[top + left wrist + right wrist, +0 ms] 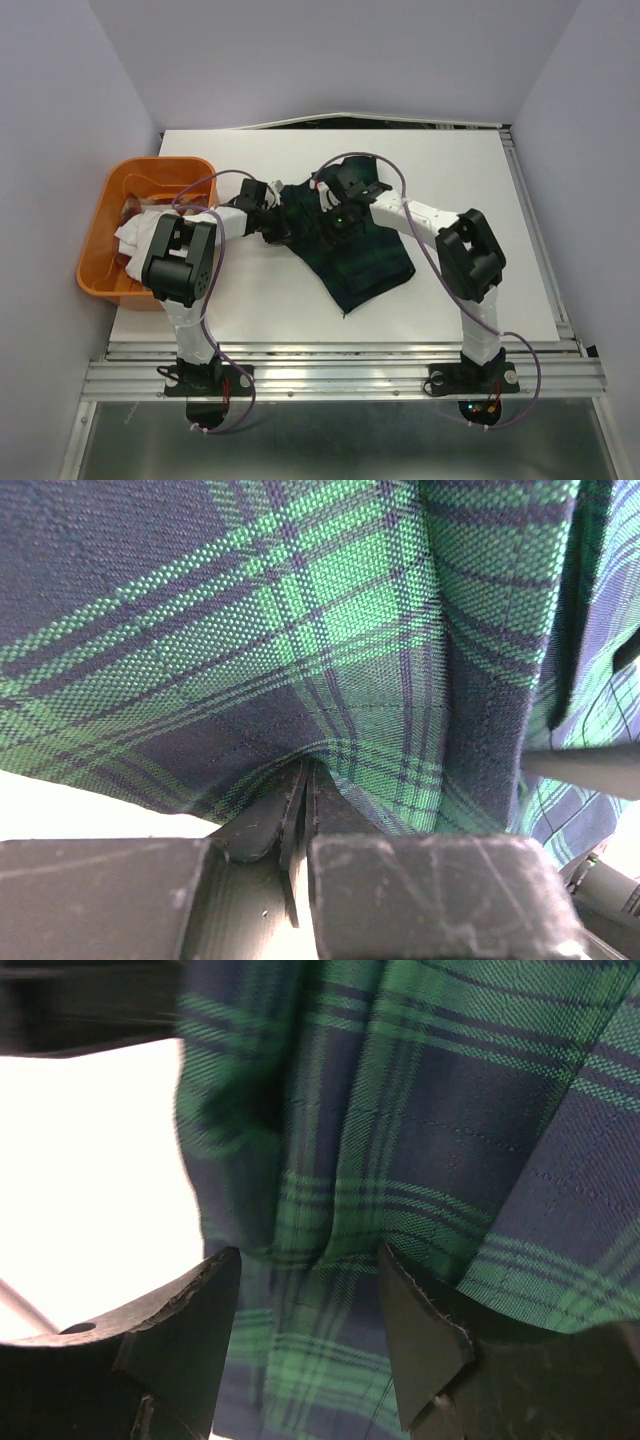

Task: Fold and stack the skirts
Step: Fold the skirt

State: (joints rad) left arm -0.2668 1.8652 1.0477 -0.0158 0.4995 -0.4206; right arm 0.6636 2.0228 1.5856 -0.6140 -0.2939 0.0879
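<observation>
An orange plastic basket (pixel 150 172) sits at the left side, straddling the left edge of the white surface (pixel 480 220); its rounded rim is tilted slightly relative to that edge. The surface is a flat white board, glaring bright where it shows in the left wrist view (pixel 60 815) and the right wrist view (pixel 90 1180). Along its near edge run ribbed aluminium rails (pixel 350 372), with a grey panel (pixel 350 440) below them. Pale lilac walls (pixel 50 130) enclose the left, right and far sides, and a dark gap (pixel 400 123) lies behind the far edge.
</observation>
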